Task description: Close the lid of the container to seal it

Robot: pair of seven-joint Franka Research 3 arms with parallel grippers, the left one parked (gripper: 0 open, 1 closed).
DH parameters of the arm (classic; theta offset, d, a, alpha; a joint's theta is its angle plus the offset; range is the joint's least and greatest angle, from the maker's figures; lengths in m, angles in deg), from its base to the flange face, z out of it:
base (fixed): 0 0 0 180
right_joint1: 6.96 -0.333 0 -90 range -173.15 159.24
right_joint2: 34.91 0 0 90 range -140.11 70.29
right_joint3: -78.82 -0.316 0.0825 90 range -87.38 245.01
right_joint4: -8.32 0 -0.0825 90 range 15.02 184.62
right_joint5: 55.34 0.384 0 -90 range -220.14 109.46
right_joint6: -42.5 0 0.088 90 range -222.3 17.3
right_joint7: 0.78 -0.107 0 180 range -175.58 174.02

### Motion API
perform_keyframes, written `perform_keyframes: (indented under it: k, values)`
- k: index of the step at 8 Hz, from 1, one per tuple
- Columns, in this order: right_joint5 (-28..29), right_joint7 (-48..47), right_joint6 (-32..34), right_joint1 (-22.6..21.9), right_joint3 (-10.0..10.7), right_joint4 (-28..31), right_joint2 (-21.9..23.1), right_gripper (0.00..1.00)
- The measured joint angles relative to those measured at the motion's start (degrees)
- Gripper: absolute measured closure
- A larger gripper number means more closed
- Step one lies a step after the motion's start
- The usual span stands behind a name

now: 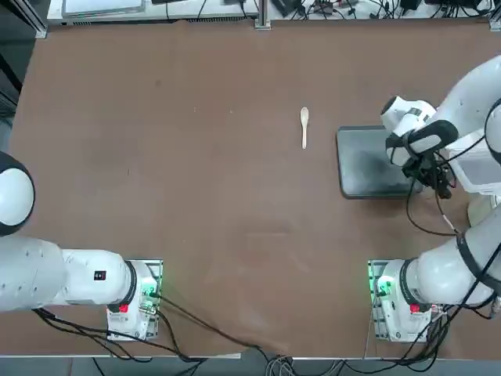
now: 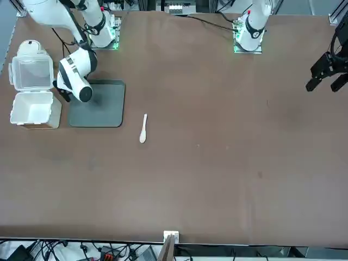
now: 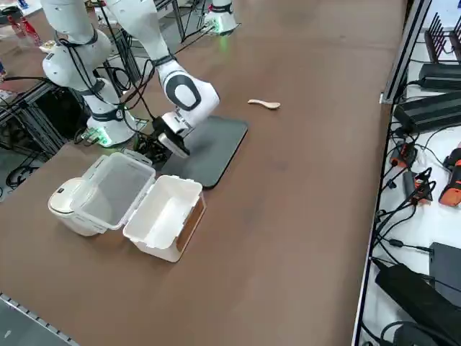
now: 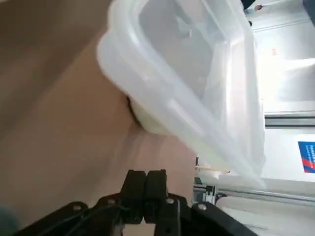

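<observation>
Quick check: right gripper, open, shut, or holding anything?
Right gripper: shut, holding nothing, low beside the open lid, near the dark tray.

No text, brand, number or label can be read in any view. The wrist view shows a blue sign (image 4: pixel 306 156) with white marks on a wall in the room behind, cut off at the edge and too small to make out. The small black patch (image 1: pixel 99 276) on the parked arm near its base carries a mark that cannot be read.
</observation>
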Motion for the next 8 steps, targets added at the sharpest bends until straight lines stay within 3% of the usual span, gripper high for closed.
perform_keyframes:
  k: [3,8]
  values:
    - [-4.4,-0.2,-0.4,4.1,0.1,0.4,-0.4,0.98]
    - [-5.1,-0.3,3.4,1.2,-0.9,-0.7,-0.2,0.98]
